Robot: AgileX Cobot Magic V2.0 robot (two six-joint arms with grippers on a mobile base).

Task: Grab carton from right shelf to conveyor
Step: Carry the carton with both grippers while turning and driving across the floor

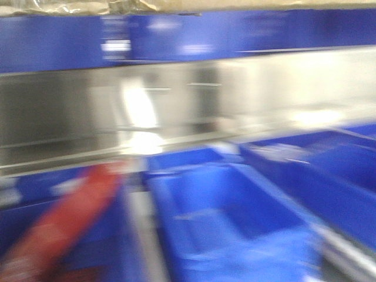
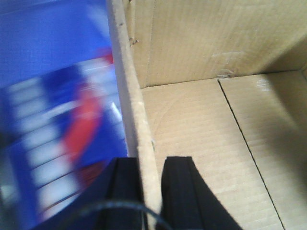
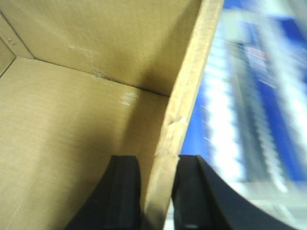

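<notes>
Front view: heavy blur. The box [image 1: 176,4] shows only as a brown strip along the top edge, above the shelf's steel rail [image 1: 264,88] and the blue bins [image 1: 235,223].

Left wrist view: the left gripper [image 2: 151,165] is clamped narrow on the box's left wall.

Right wrist view: the right gripper [image 3: 160,165] pinches the right wall likewise.

The box seems lifted and mid-carry. Next, swing it level to the belt, not visible here, keeping both grips even.

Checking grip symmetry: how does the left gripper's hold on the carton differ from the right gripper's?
In its view the left gripper has the carton interior on the right; the right gripper has it on the left. The wall edge looks straight at the left gripper, creased at the right gripper. Both straddle a wall, one finger inside.
</notes>
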